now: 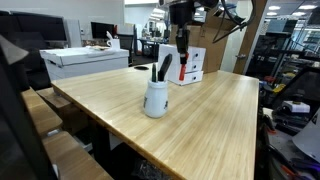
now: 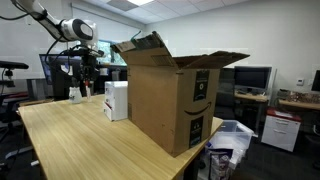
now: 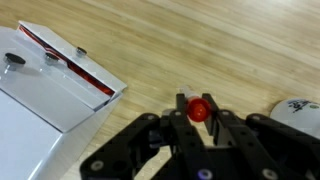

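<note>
Item: marker (image 3: pixel 199 109), red-ended. The claw (image 1: pixel 181 44) is hanging above the worktop (image 1: pixel 215 120), its jaws standing nearly closed and pinching the marker. The wrist view is showing the marker end-on, red end facing the camera, between the white box (image 3: pixel 45 85) and the cup (image 3: pixel 298 110). The first exterior view is giving the red end below the claw. The long axis is probably running vertical, in line with the fingers. A cardboard box (image 2: pixel 175 100) is appearing in the exterior views only.
</note>
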`<state>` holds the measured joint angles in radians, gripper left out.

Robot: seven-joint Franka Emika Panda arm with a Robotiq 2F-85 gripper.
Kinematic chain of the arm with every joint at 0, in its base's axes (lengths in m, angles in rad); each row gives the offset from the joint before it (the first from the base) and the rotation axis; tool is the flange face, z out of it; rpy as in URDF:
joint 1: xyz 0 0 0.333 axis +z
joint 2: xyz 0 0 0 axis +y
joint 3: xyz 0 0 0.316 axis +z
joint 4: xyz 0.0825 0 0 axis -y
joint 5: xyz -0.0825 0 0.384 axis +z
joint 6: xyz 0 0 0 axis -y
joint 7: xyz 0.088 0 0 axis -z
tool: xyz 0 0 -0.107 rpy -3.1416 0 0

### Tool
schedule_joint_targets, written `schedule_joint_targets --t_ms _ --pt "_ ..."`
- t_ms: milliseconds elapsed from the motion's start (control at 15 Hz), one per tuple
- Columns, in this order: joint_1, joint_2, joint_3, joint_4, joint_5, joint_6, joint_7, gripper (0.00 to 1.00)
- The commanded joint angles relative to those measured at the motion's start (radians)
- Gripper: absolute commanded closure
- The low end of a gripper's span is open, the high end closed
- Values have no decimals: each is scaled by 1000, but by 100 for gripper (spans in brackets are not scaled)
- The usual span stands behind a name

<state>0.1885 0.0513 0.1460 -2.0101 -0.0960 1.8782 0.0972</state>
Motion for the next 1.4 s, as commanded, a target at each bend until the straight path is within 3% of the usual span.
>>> schedule_joint_targets --t_ms 0,1333 --pt "-9 -6 6 -24 17 6 -49 93" --pt "-12 52 7 -49 58 39 -102 93"
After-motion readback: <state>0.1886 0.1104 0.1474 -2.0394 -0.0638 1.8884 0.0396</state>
